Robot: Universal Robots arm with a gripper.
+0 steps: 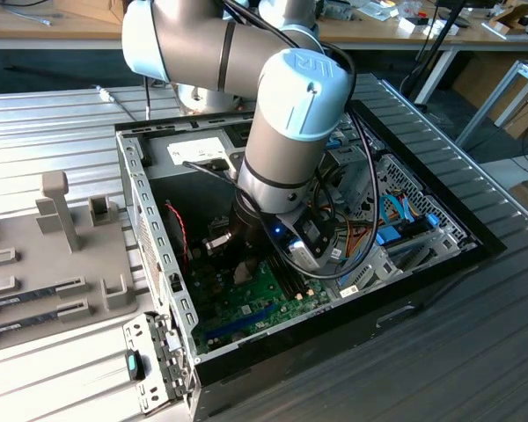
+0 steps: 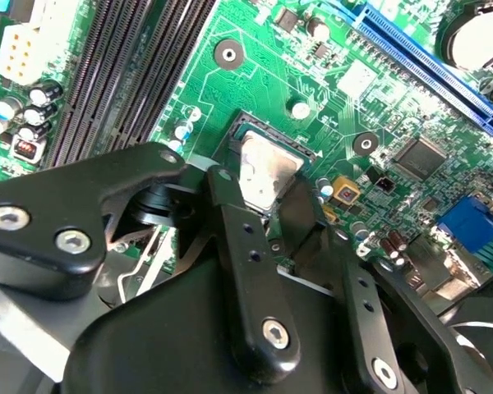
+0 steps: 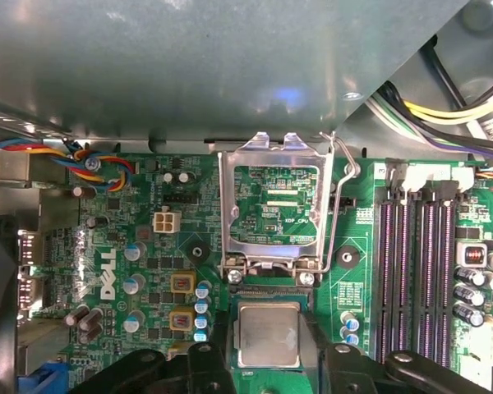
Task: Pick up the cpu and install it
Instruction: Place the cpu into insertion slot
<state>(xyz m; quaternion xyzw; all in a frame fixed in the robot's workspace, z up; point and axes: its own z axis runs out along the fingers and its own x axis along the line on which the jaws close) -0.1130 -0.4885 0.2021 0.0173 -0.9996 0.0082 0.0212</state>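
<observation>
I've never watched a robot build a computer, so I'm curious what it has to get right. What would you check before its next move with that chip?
1. Metal cover frame above the socket flipped open: ok.
2. Wire lever swung clear of the socket: ok.
3. Chip squared up inside the socket outline: ok.
4. Chip lying fully flat and seated: cannot tell.
5. Claw gripping or released: cannot tell; it sits right at the chip.
6. Coloured wires well away from the socket: ok.
</observation>
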